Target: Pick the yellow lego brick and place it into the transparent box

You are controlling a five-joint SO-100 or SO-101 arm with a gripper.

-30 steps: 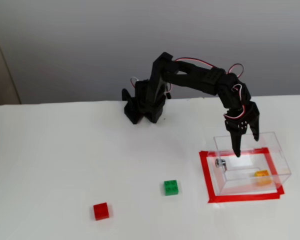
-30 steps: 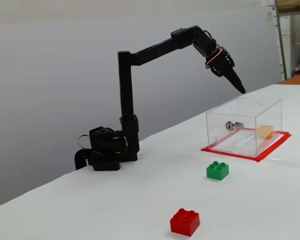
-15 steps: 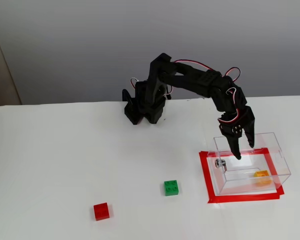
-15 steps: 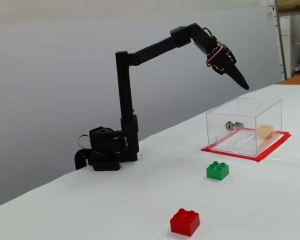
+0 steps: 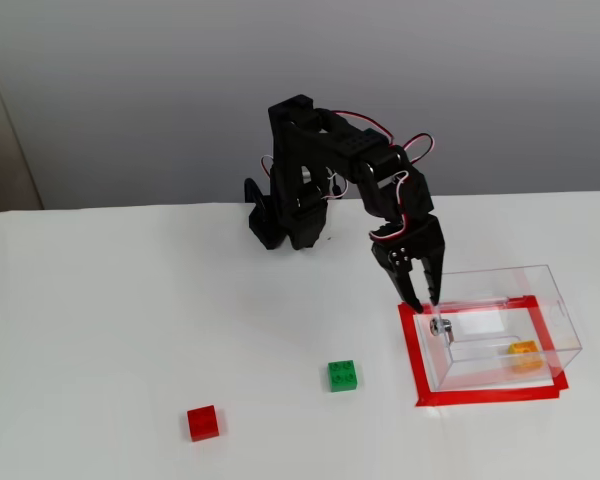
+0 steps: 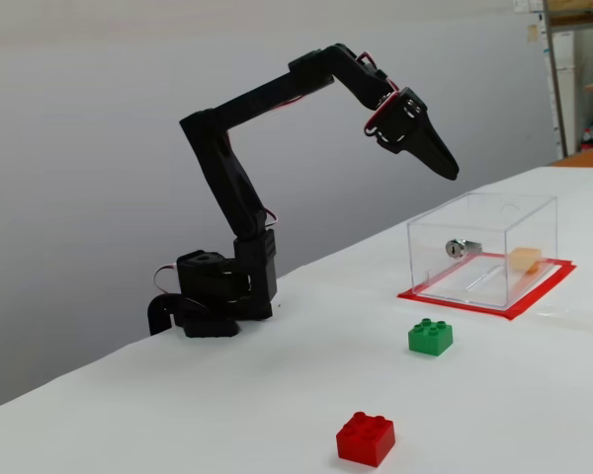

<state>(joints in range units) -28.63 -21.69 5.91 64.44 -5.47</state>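
The yellow lego brick (image 5: 524, 353) lies inside the transparent box (image 5: 552, 305), at its right end in this fixed view; it shows through the clear wall in the other fixed view (image 6: 523, 260) too. The box (image 6: 479, 212) has a small metal knob (image 5: 440, 326) on its left wall. My gripper (image 5: 426, 302) hangs above the box's left edge, pointing down, with its fingers a little apart and nothing between them. In the side-on fixed view the gripper (image 6: 449, 168) is well above the box.
Red tape (image 5: 412, 352) frames the box on the white table. A green brick (image 5: 342, 375) sits left of the box and a red brick (image 5: 203, 422) lies further left, nearer the front. The arm's base (image 5: 280, 222) stands at the back.
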